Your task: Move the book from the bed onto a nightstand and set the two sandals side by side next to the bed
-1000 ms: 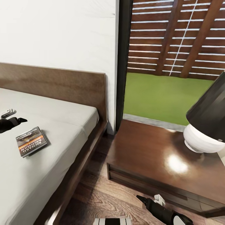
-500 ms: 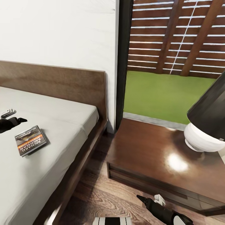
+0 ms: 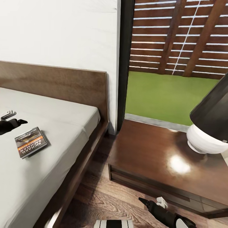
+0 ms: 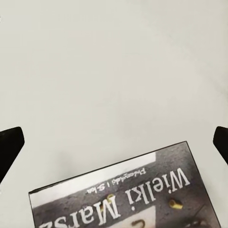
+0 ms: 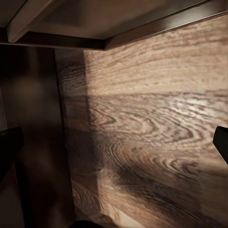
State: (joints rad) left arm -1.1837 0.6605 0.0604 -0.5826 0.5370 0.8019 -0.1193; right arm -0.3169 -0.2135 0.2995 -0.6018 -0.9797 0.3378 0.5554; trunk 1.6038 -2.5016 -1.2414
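Left gripper (image 3: 15, 117) open, just beside book (image 3: 30, 142).

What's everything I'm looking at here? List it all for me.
book: one, dark cover with orange band, flat on the bed
bed: one, dark-brown frame, light-grey mattress, against the white wall
nightstand: one, glossy dark brown, beside the bed
lamp: one, black shade, white base, on the nightstand
window: one, dark frame, grass and slatted fence outside
floor: brown wood planks
left gripper: black, open above the mattress by the book
right gripper: black, low by the nightstand front
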